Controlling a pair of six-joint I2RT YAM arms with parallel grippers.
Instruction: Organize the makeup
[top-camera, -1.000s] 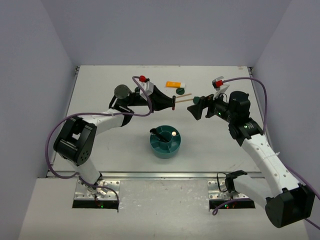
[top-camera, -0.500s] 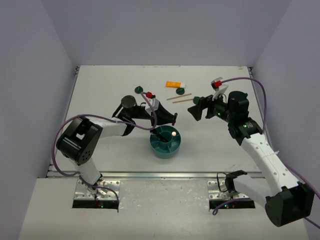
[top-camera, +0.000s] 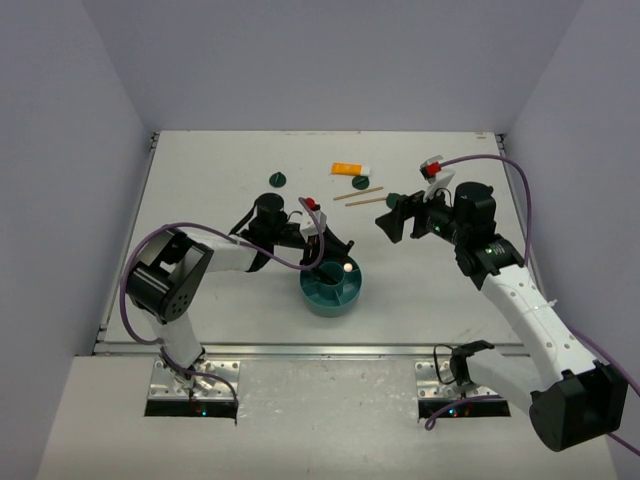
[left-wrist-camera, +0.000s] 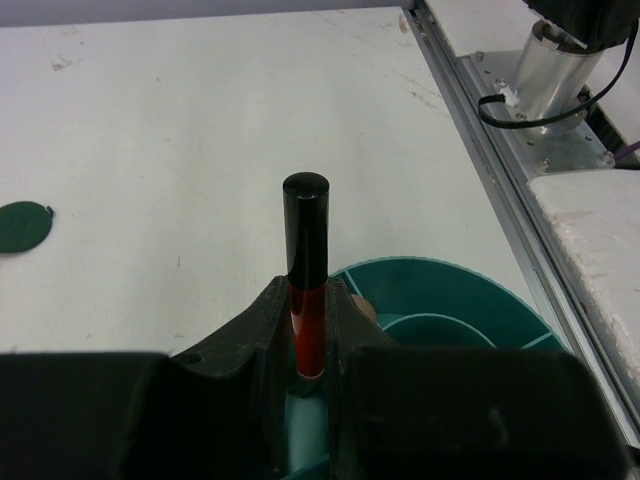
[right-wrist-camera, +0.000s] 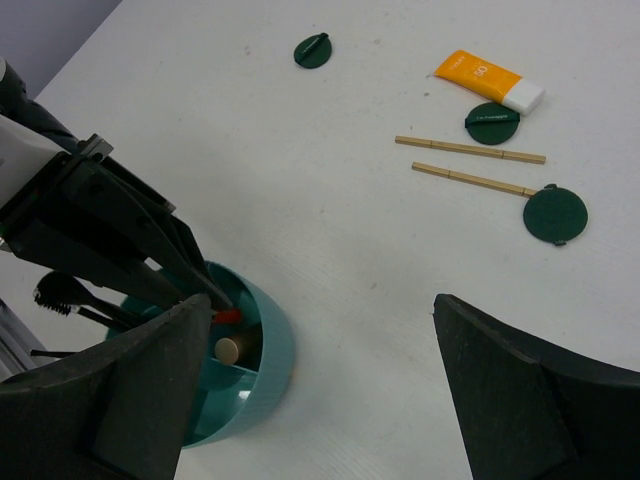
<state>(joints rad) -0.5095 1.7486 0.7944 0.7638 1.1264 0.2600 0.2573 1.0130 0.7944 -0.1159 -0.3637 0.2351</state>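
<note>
**Red tube poised at the bowl: the release is the risk**

The red tube (left-wrist-camera: 306, 300), a glossy cylinder with a smooth black cap, is clamped upright in my left jaws, its lower end just inside the teal bowl (left-wrist-camera: 440, 275). If I let go off-centre, I judge it could hit a divider wall and topple out. The jaws could also nudge the light-looking plastic bowl. My right jaws hang spread and empty over the matte white counter (right-wrist-camera: 330, 200), near flat green compacts (right-wrist-camera: 555, 215), thin tan sticks (right-wrist-camera: 470, 150) and an orange-and-white packet (right-wrist-camera: 488, 80).
</note>
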